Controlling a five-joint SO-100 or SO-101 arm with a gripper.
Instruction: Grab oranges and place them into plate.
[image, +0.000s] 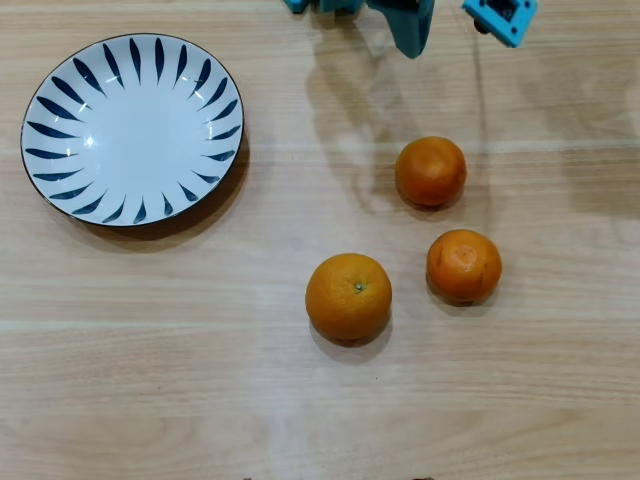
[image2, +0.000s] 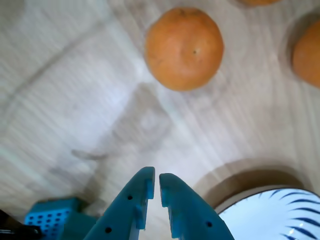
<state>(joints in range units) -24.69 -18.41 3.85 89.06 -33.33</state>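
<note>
Fruit sits untouched: three oranges (image: 430, 171) (image: 464, 265) (image: 348, 296) lie at four o'clock from the empty plate (image: 60, 95). The gripper (image2: 154, 181), nearly closed and holding nothing, should spread wide before descending centred over the nearest orange.

Pincer (image2: 155, 182) nearly closed, empty, above table.

Wooden table (image: 200, 400): plate (image: 60, 95), three oranges (image: 348, 296), apparently all apart.
</note>
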